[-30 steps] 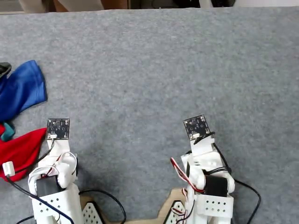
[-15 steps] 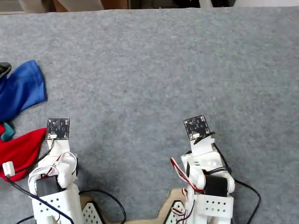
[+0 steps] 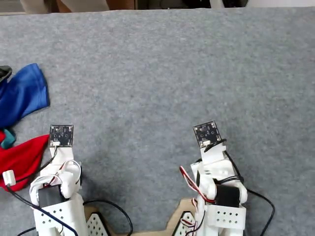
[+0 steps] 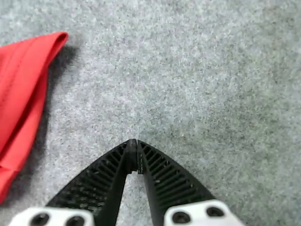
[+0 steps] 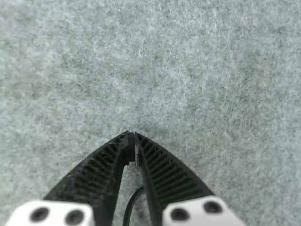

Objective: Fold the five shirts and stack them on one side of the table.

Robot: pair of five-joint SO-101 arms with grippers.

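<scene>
Nothing has moved over the last second; both arms sit folded at the near edge of the table, same pose in all three high views.

Left gripper [image 4: 133, 142]: black ribbed fingers pinched together at the tips, nothing between them, pointing down at bare mat. Right gripper [image 5: 131, 135]: same, tips closed to a point, nothing held.

Grey felt-like table mat [image 3: 162, 64]: fuzzy, uniform nap, flat.

Crumpled red fabric shirt [image 3: 22, 160] lies at the table's left edge, just beside the left arm [image 3: 54, 191]. In the left wrist view its rounded folded edge [image 4: 23, 94] shows smooth knit with a stitched seam, apart from the fingertips.

Rumpled blue fabric shirt [image 3: 22, 96] lies farther back along the same edge, bunched in soft folds with a rounded corner. Small teal cloth bit [image 3: 7, 140] sits between red and blue. Something dark [image 3: 4, 73] sits at the edge behind the blue one; cannot tell what.

Right arm [image 3: 216, 187] stands well apart from all cloth.
</scene>
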